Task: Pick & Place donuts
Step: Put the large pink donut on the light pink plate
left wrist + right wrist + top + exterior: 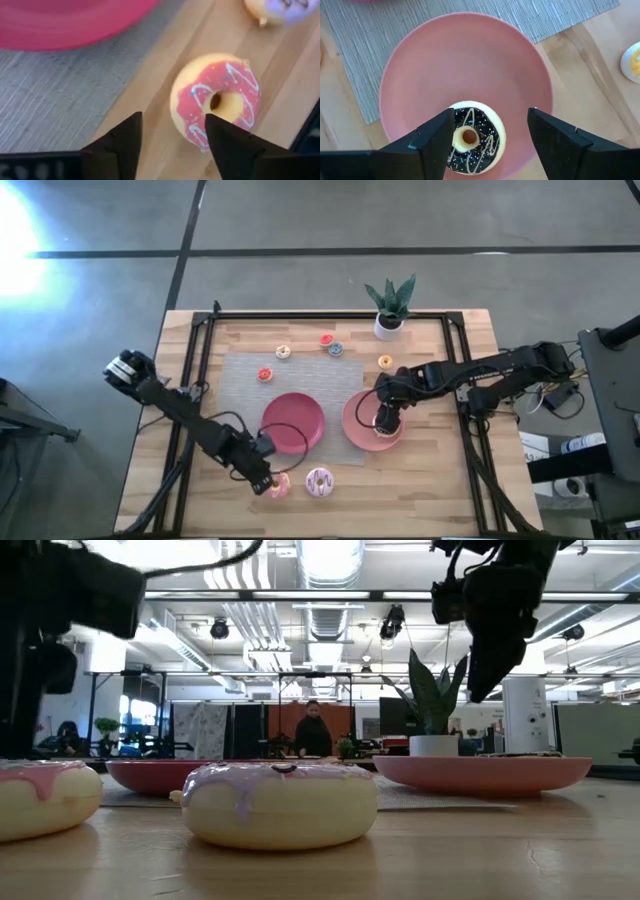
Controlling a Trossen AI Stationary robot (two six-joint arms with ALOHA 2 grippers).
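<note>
Writing or labels: none can be read in any view.

High view: the left pincer (264, 480) hangs over the near part of the wooden counter (440, 490), directly above the pink donut (279, 486); the lilac-iced donut (319, 481) lies just beside it. The right pincer (385, 421) hangs over the right pink plate (352, 420), with the left pink plate (297, 416) on the grey mat (240, 375) to its side. Beyond it lie tiny donuts: an orange one (265, 374), a cream one (283, 352), a red one (327, 339), a blue one (335, 349) and a yellow one (385, 362), with a potted plant (389, 305) farther back.

Low view: only here does a person (313, 730) show, far off in the room.

Left wrist view: the pincer's fingers (125, 145) stand apart and empty, the pink donut's white drizzle visible past them.

Right wrist view: this view shows the chocolate donut (471, 136) lying on the plate, between the spread, empty fingers (432, 142).
</note>
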